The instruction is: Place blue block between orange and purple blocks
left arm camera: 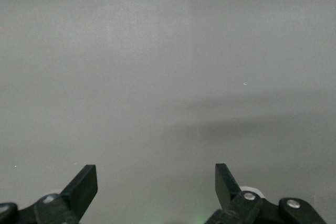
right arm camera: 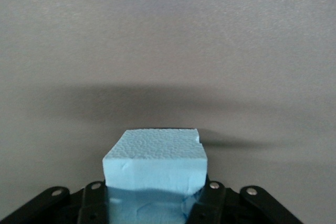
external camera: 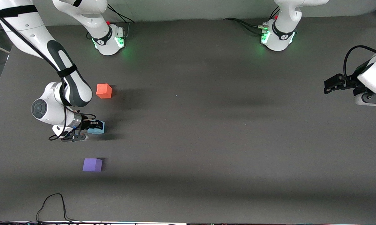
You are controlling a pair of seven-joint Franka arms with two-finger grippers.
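Blue block (external camera: pixel 97 128): a light sky-blue foam cube held between the two fingers of the right pincer (external camera: pixel 93 126), which is closed on its sides. In the front view the cube sits low at the dark grey table (external camera: pixel 206 140), between the two other cubes, at the right arm's end of the table; whether its underside touches the table cannot be told. In the right wrist view the blue block (right arm camera: pixel 153 169) fills the gap between the black fingers of the right pincer (right arm camera: pixel 153 203), its pebbled top face up and a small nick showing at one upper corner; a soft shadow lies on the table just past it.

Orange block (external camera: pixel 104 91): an orange-red foam cube resting on the table, farther from the front camera than the blue block and apart from it.

Purple block (external camera: pixel 92 164): a violet foam cube resting on the table, nearer to the front camera than the blue block and apart from it. The three cubes form a rough line, the blue one in the middle.

Left pincer (external camera: pixel 331 85): waits in the air over the left arm's end of the table, well apart from the blue block. In the left wrist view the left pincer (left arm camera: pixel 156 184) has its fingers spread wide with only bare table between them.
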